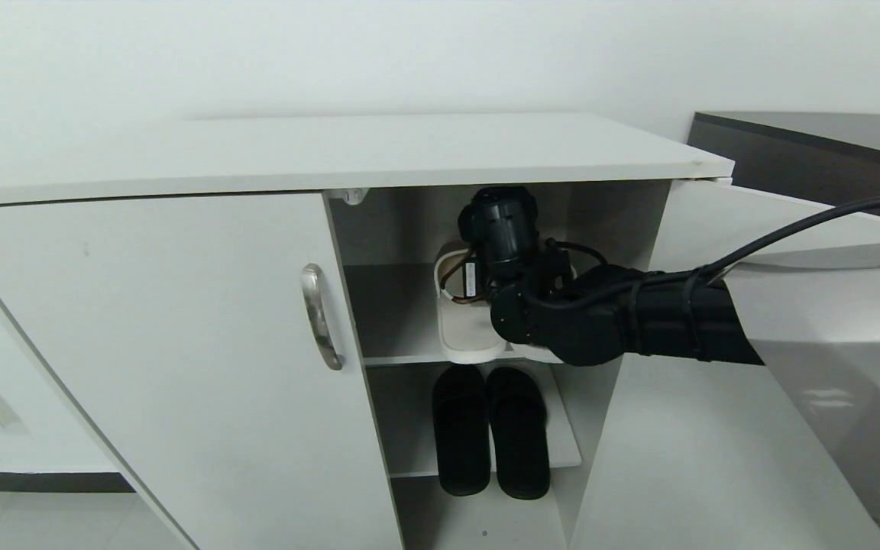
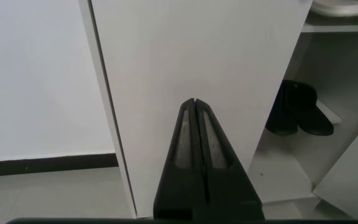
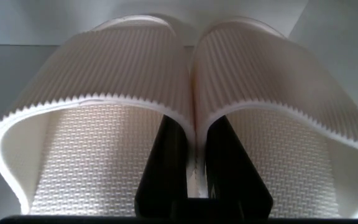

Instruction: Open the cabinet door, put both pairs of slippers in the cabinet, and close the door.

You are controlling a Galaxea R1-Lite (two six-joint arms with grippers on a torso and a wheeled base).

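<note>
On upper shelf [image 1: 390,317], white slippers [image 3: 104,87] pinched between right fingers [image 3: 166,168]

a white laminate cabinet [image 1: 333,153] stands on a pale grey tiled floor [image 1: 27,519], its right half open to show white boards one above another. on the upper shelf [image 1: 394,321] lies a pair of cream-white ribbed slippers [image 1: 467,332], side by side and touching, toes toward the back and heels reaching just past the front edge; whether both soles rest fully on the board cannot be told. on the lower shelf [image 1: 402,428] sits a pair of black slide slippers [image 1: 490,431], side by side, touching, toes inward and heels overhanging the front edge. below them is the cabinet's bottom board [image 1: 478,519].
</note>
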